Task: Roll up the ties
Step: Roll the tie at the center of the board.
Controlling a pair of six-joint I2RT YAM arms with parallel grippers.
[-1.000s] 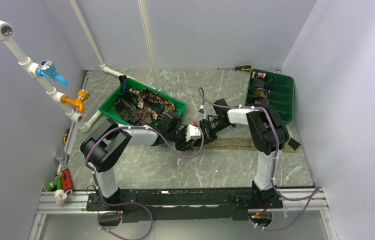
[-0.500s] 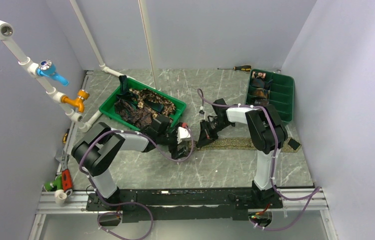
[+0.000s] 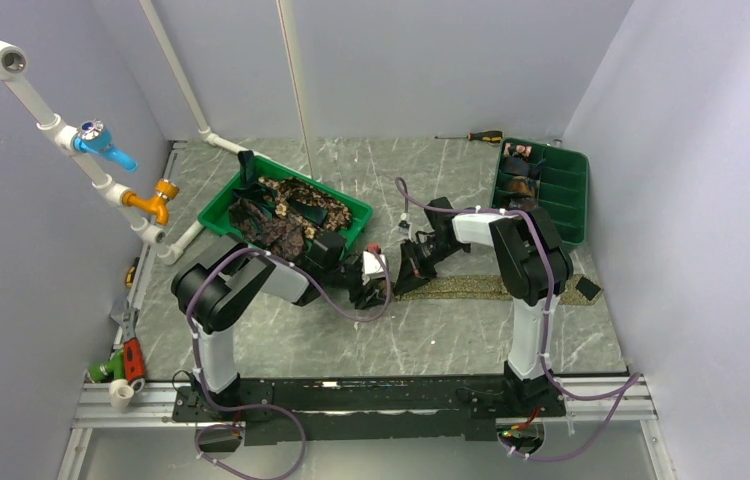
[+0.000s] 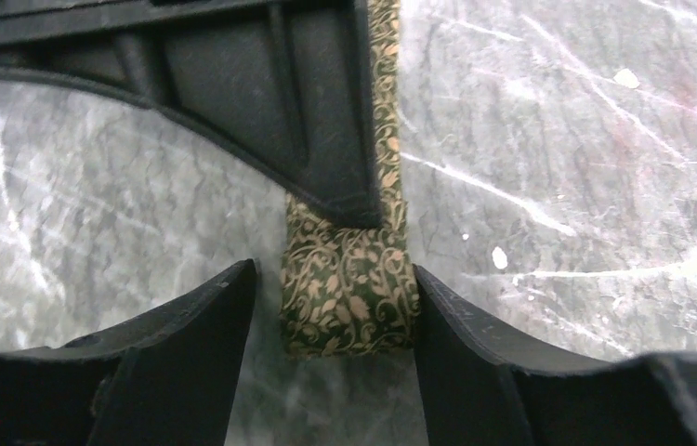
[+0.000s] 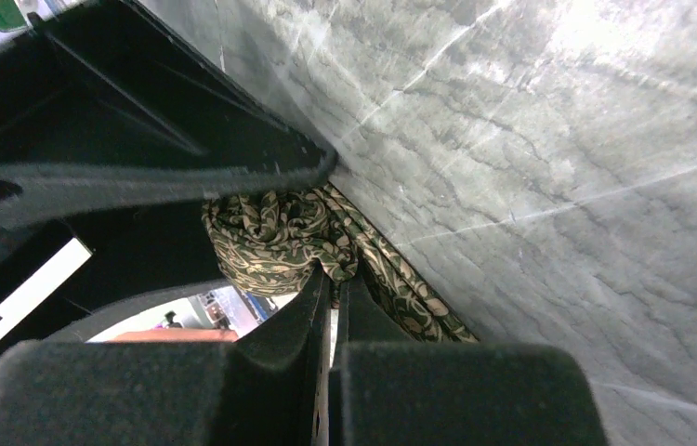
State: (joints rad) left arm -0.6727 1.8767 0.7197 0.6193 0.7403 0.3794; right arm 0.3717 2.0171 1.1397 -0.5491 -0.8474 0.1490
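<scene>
Centre of the table (image 3: pixel 281 330): my left gripper (image 4: pixel 334 276) stands released, its two fingers straddling the rolled end of a tie (image 4: pixel 349 302), dark green with a tan leaf pattern. In the left wrist view, the finger on the right touches the roll's edge. The one on the left stands just clear of it, with bare table showing between.

My right gripper (image 5: pixel 331 279) is clenched, its fingers pressed together with only a thin slit between them. It faces the left one from the opposite side, tips down on the tie right at the roll. I cannot tell whether any fabric is caught between those tips. In the left wrist view one of its fingers lies along the strip, covering most of its width just behind the roll.

From above, the two grippers meet nose to nose between my arms. The rest of the tie runs flat along the table toward the right, passing my right arm to a dark end.

Behind my left arm the green left tray (image 3: pixel 356 215) holds a loose heap of ties (image 3: pixel 286 215). At the far right the compartmented right tray (image 3: pixel 566 205) holds a few coils (image 3: pixel 519 185) in its back sections. A screwdriver (image 3: pixel 481 136) lies by the back wall.
</scene>
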